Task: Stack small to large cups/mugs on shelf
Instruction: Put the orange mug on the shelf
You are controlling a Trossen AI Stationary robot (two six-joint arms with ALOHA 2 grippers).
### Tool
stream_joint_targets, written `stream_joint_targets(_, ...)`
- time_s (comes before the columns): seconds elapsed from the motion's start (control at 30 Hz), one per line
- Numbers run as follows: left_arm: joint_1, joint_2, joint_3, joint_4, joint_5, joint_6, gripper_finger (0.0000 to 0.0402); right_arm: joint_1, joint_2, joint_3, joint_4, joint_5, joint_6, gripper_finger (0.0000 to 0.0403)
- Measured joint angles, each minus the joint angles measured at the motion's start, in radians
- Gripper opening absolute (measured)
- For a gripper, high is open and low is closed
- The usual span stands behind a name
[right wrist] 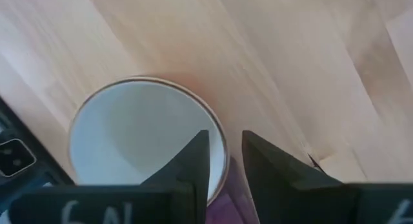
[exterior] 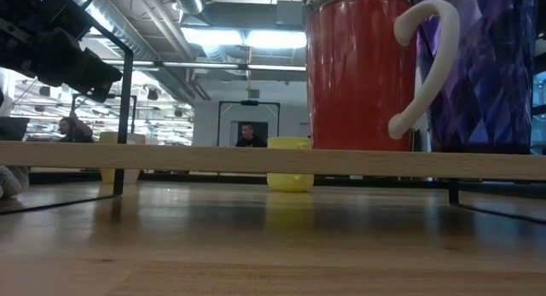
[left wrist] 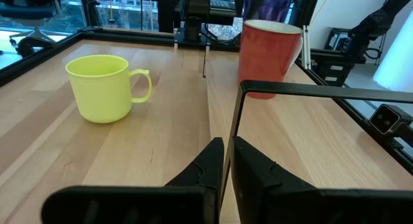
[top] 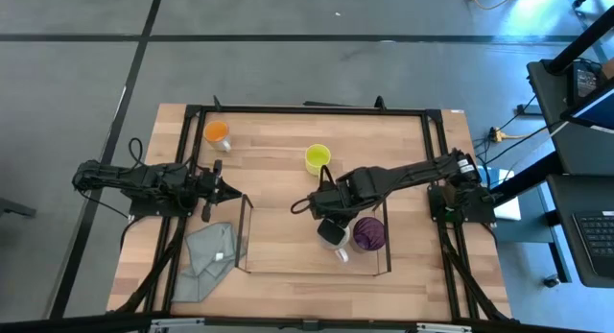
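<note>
The shelf (top: pixel 240 239), an open-sided wooden rack with thin dark edges, stands at the table's near middle. Inside it are the white mug (top: pixel 333 234), red outside with a white inside and handle (exterior: pixel 418 66), and the purple tumbler (top: pixel 368 234) right beside it. The yellow mug (top: pixel 318 158) and the orange cup (top: pixel 218 133) stand on the bare table farther back. My right gripper (top: pixel 326 218) is part open at the white mug. My left gripper (top: pixel 228 190) is shut on the shelf at its far left corner. My left gripper has the shelf's upright dark corner edge (left wrist: pixel 231 130) between its two fingers, coming level from the table's left side. The shelf stands on the table. My right gripper straddles the white mug's rim (right wrist: pixel 218 130), one finger inside the mug and one outside, coming from above. The mug's mouth faces up; whether its base rests on the table, I cannot tell.
A crumpled grey cloth (top: pixel 206 256) lies left of the shelf near the table's near left corner. A dark frame (top: pixel 307 110) runs around the table's edges. Bare wood lies between the yellow mug and the shelf. People show far off in the room behind (exterior: pixel 247 136).
</note>
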Motion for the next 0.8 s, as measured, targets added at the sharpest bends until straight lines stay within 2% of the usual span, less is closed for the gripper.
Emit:
stream_joint_targets(0.2, 0.0, 0.0, 0.0, 0.0, 0.0, 0.0, 0.0025, 0.0, 0.0, 0.05, 0.002, -0.011, -0.016, 0.0093)
stream_joint_targets(0.3, 0.0, 0.0, 0.0, 0.0, 0.0, 0.0, 0.0025, -0.005, -0.001, 0.063, 0.02, -0.048, -0.014, 0.0087)
stream_joint_targets(0.43, 0.0, 0.0, 0.0, 0.0, 0.0, 0.0, 0.0025, -0.006, -0.001, 0.063, 0.043, -0.104, -0.022, 0.0062)
stream_joint_targets(0.6, 0.0, 0.0, 0.0, 0.0, 0.0, 0.0, 0.0025, 0.002, -0.001, 0.063, 0.039, -0.224, -0.068, 0.0011)
stream_joint_targets(0.73, 0.0, 0.0, 0.0, 0.0, 0.0, 0.0, 0.0025, 0.044, -0.001, 0.063, 0.022, -0.297, -0.073, 0.0009)
stream_joint_targets(0.8, 0.0, 0.0, 0.0, 0.0, 0.0, 0.0, 0.0025, 0.073, -0.001, 0.062, 0.029, -0.299, -0.056, 0.0009)
